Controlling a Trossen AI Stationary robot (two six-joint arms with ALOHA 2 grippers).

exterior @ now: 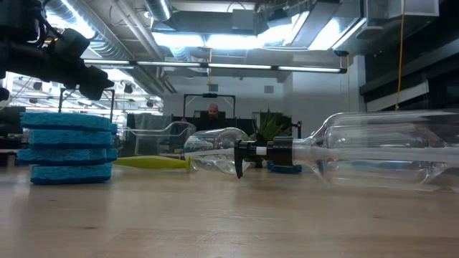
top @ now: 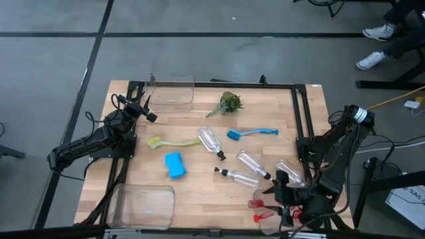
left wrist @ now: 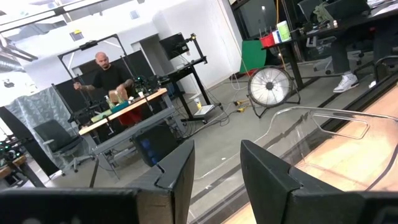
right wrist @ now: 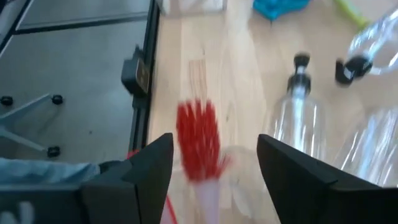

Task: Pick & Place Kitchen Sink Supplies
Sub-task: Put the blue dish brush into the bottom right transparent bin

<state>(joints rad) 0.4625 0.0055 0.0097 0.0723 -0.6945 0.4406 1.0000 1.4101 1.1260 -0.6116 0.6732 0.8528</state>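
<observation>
The right gripper (top: 284, 196) hangs high over the table's near right corner, its fingers (right wrist: 146, 168) spread with a clear gap between them. In the right wrist view the red brush (right wrist: 198, 140) lies in that gap, bristles pointing ahead of the fingers, and neither finger visibly touches it; whether the jaws clasp its handle lower down cannot be told. In the high view the red brush (top: 264, 211) sits just beside this gripper, at the table edge.

Just ahead of the right gripper lie four clear bottles (top: 240, 178) on their sides, all of them well below the gripper. Beyond them, farther from the gripper, lies the blue brush (top: 252, 133), and past it a small green plant (top: 230, 102).

The blue sponge (top: 175, 164) rests well apart from the right gripper, toward the table's middle, with the yellow-green brush (top: 174, 142) just behind it. In the low view the sponge (exterior: 68, 147) stands close to the camera.

The left gripper (top: 147, 114) waits at the far left of the table, near a clear bin (top: 171, 90). Its fingers (left wrist: 177, 168) stand slightly apart and hold nothing. A second clear bin (top: 142, 204) sits at the near left corner.

A person (left wrist: 107, 74) sits at a desk in the room beyond.
</observation>
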